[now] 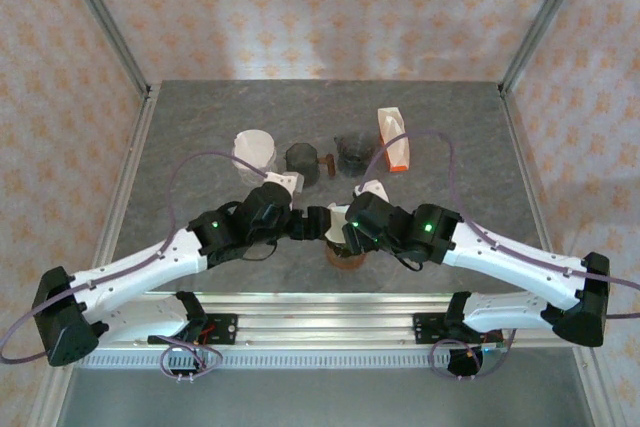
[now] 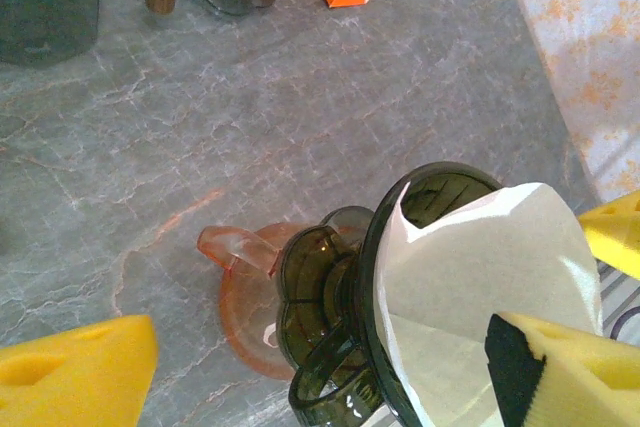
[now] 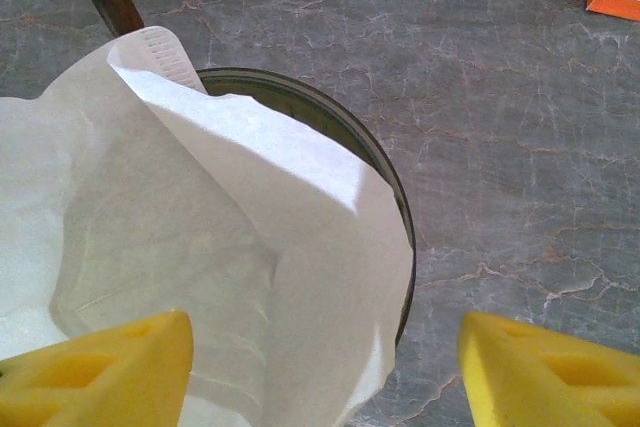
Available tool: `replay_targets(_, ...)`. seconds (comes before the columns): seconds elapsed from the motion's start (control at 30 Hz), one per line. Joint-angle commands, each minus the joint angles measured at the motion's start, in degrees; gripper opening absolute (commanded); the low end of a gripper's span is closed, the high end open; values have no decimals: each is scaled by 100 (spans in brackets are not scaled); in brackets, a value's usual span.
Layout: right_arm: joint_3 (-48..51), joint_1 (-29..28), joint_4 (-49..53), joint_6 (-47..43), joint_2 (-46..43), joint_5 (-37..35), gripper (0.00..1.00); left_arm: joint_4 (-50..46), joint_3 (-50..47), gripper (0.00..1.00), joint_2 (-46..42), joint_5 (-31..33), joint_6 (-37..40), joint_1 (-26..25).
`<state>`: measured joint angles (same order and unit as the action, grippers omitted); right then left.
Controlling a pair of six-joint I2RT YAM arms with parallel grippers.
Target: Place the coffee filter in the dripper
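The white paper coffee filter (image 2: 480,267) sits opened inside the dark glass dripper (image 2: 320,287), its upper edge standing above the rim. The dripper rests on a pink glass server (image 2: 240,292). My left gripper (image 2: 325,377) is open, one yellow finger far left and the other finger's (image 2: 560,372) black pad over the filter's lower edge. In the right wrist view the filter (image 3: 200,227) lines the dripper (image 3: 330,117), and my right gripper (image 3: 325,372) is open right above it. From above, both grippers (image 1: 318,222) (image 1: 340,230) meet over the server (image 1: 345,257).
At the back of the table stand a white filter stack (image 1: 255,152), a dark glass vessel (image 1: 300,159) with a wooden handle (image 1: 328,162), another dark glass piece (image 1: 352,152) and an orange-and-white pack (image 1: 393,139). Patterned walls enclose the table.
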<state>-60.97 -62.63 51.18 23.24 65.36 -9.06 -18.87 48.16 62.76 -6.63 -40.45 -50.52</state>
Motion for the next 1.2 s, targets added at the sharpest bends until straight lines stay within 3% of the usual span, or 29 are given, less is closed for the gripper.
replay_targets(0.0,-9,-47,180,84,-49,-290,77,27,50,84,124,-14,24,37)
replay_targets(0.1,-176,4,187,151,-129,-396,86,-22,45,78,193,-51,37,42)
replay_targets(0.4,-618,837,187,-149,413,342,87,-11,-35,78,109,-13,1,50)
replay_targets(1.17,-644,1017,422,-432,1363,563,87,68,-118,78,131,-71,-25,80)
